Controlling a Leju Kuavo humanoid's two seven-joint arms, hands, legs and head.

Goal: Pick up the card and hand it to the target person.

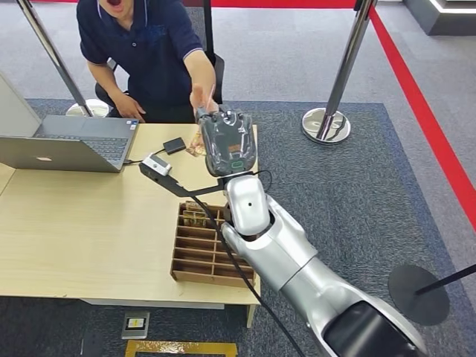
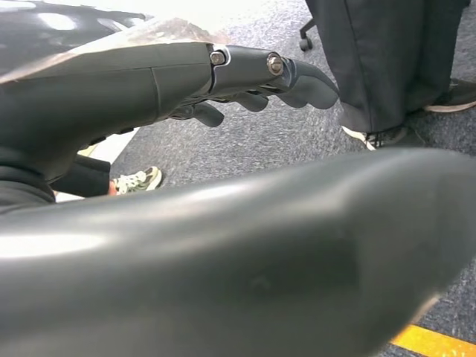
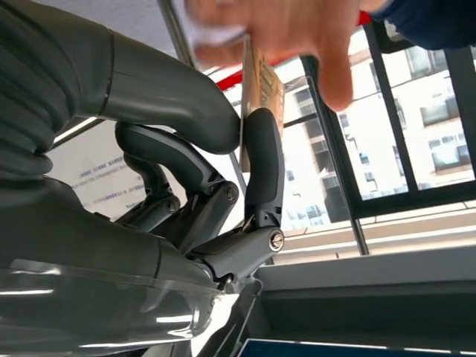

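The card (image 3: 257,82) is pinched upright between the thick thumb and a dark finger of the right hand (image 3: 224,171), which is raised over the far edge of the desk (image 1: 84,223) toward the seated person (image 1: 152,52). In the right wrist view the person's hand (image 3: 291,30) is seen just above the robot's fingertips, its fingers still open about the card's upper part, so the card is gripped by the robot's hand alone. In the head view the person's hand (image 1: 201,97) is met just beyond the back of the right hand (image 1: 227,141).

The card is judged to be thin, light and fairly stiff, with a smooth printed face that could slip if the pinch is eased too soon. It is best taken by its free upper part, clear of the robot's thumb, with the flat faces pressed rather than the edges. A bend or crease could be caused if it is pulled while the pinch is firm.

The left hand (image 2: 264,74) is seen in its wrist view hanging above the carpet, fingers stretched nearly straight and holding nothing. A slotted cardboard tray (image 1: 196,249) lies on the desk below the right forearm, and a laptop (image 1: 67,145) stands well off to the left of that hand.
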